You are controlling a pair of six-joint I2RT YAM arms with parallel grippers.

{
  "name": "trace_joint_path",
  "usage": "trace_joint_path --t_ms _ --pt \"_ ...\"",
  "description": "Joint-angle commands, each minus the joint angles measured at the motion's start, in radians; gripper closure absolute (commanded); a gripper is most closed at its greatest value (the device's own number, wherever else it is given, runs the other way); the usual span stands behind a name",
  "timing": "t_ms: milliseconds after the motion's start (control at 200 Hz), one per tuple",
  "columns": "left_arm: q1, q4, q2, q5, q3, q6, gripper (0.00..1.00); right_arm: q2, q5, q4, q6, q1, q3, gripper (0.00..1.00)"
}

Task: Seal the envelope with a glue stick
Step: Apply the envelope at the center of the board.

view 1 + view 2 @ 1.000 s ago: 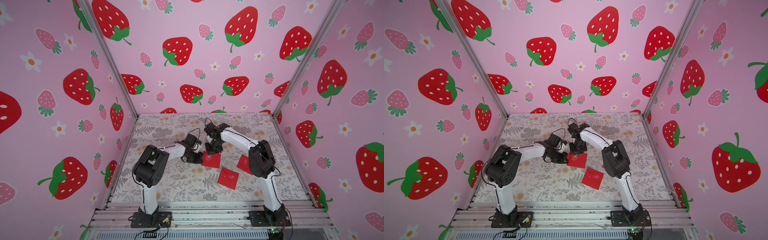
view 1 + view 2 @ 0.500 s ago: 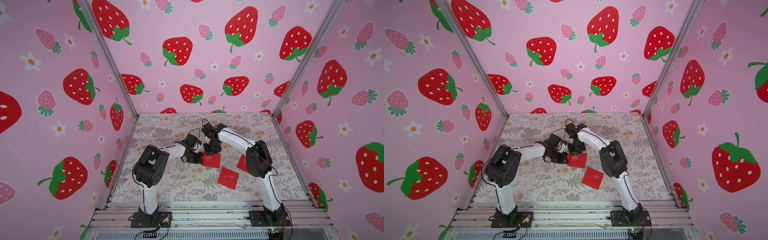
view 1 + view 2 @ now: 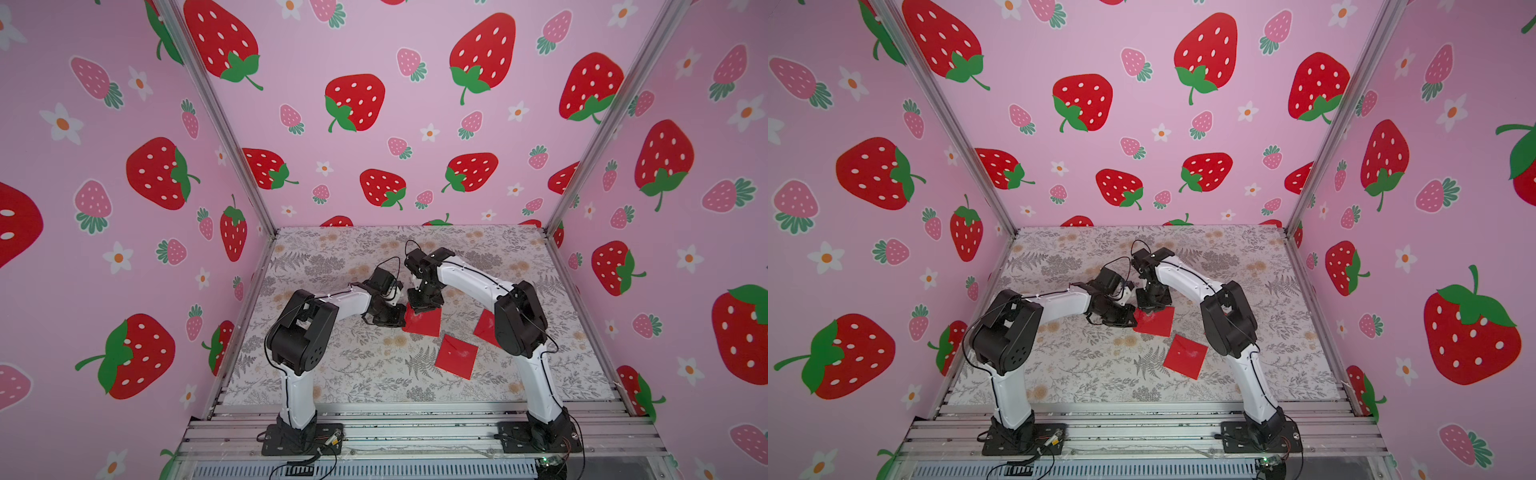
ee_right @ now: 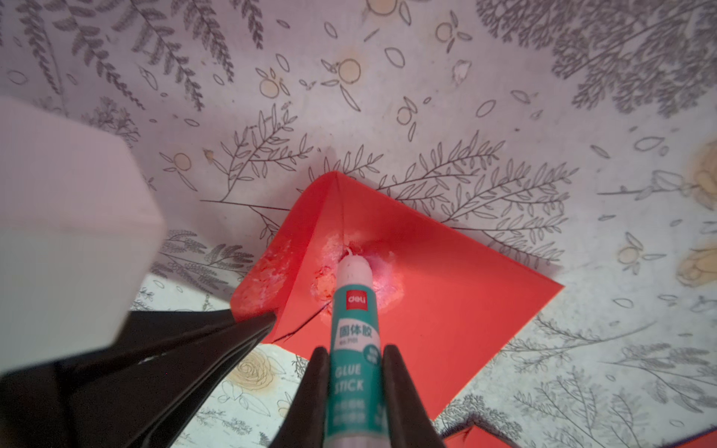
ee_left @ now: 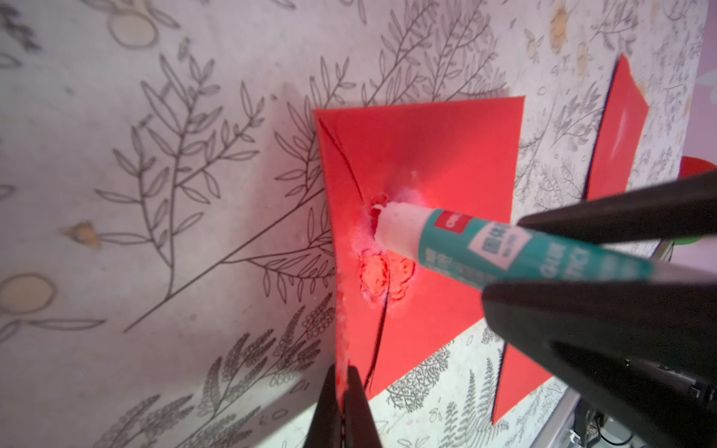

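Glue stick, slim, white, teal-labelled, leans in the right gripper, whose jaws pinch its barrel; its tip touches the square red paper envelope near the centre of the floral worktop. The left gripper has jaws pinching the envelope's raised flap.

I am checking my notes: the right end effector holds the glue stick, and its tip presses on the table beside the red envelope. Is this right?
Not quite. The right end effector holds the glue stick, but its tip presses on the red envelope itself, not on the table beside it. The right wrist view shows this.
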Motion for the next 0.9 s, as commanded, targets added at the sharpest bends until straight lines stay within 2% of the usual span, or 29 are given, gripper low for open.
trace_joint_path --t_ms 0,255,435,535,625,795,895 --pt "-0.002 -0.059 0.033 -0.031 0.010 0.010 1.00 0.041 0.092 -0.092 -0.010 0.014 0.029 1.00" --pt "-0.002 -0.062 0.036 -0.033 0.015 0.011 1.00 0.065 0.109 -0.143 -0.013 0.030 0.083 1.00" --pt "-0.002 -0.062 0.039 -0.032 0.018 0.011 1.00 0.061 -0.228 -0.044 -0.018 0.029 0.059 1.00" --pt "-0.002 -0.064 0.036 -0.032 0.016 0.010 1.00 0.058 -0.301 0.003 0.001 0.028 0.054 1.00" --pt "-0.002 -0.064 0.036 -0.031 0.016 0.012 1.00 0.059 -0.239 -0.018 0.002 0.026 0.055 1.00" --pt "-0.002 -0.064 0.035 -0.032 0.012 0.013 1.00 0.049 0.084 -0.155 -0.008 0.025 0.044 1.00" --pt "-0.002 -0.064 0.034 -0.033 0.012 0.010 1.00 0.022 0.141 -0.161 -0.006 0.018 0.011 1.00"
